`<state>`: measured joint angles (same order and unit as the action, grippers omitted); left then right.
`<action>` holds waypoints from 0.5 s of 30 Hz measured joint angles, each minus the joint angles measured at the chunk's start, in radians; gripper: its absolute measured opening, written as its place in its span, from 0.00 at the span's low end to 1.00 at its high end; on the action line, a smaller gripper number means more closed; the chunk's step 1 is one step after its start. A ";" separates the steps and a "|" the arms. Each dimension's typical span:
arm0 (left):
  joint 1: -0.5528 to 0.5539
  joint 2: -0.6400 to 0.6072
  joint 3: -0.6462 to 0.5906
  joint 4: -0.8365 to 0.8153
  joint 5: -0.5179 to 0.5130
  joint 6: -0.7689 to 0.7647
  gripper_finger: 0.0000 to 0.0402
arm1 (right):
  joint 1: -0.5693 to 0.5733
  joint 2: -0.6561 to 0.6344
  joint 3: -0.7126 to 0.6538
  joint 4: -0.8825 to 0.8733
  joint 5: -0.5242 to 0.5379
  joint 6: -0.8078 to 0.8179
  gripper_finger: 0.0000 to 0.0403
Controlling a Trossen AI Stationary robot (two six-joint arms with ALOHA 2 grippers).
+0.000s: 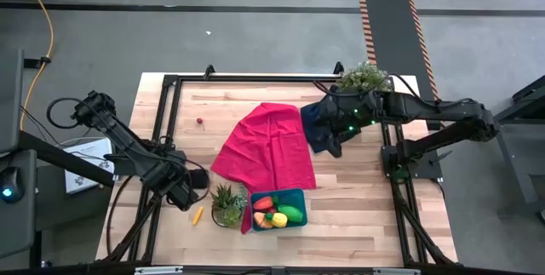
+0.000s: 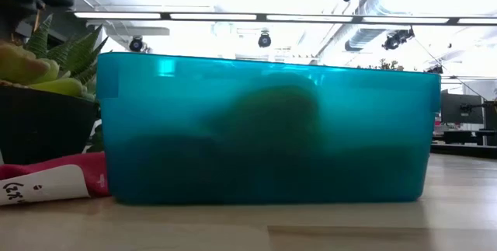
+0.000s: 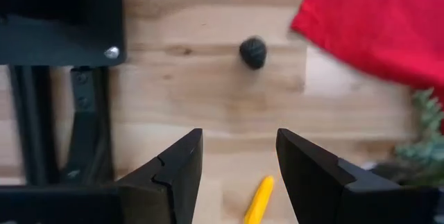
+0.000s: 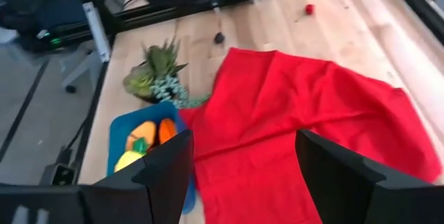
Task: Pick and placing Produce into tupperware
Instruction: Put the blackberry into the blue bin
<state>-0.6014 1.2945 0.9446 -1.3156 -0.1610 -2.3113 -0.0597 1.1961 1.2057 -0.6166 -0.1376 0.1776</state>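
Two cloths point(image 1: 266, 149), two plants point(image 1: 228, 203)

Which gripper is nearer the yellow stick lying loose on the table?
Left. The left gripper is open above the table, near the yellow stick. The right gripper, also open, is far across the table, over the red cloth.

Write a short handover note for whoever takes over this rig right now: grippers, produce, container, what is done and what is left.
Left gripper: open, empty, above the table, near the yellow stick.
Right gripper: open, empty, over the red cloth at the far right.
Teal container: near edge, beside the potted plant.
Done: carrot, green piece and yellow piece are inside.
Left: the yellow stick; a small red piece also lies loose.
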 joint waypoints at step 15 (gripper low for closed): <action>0.163 0.002 -0.178 0.252 -0.033 0.129 0.43 | 0.000 0.000 0.000 0.000 -0.078 -0.021 0.60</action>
<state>-0.4384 1.2961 0.7669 -1.0637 -0.1942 -2.1820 -0.0593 1.1961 1.2057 -0.6170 -0.2152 0.1562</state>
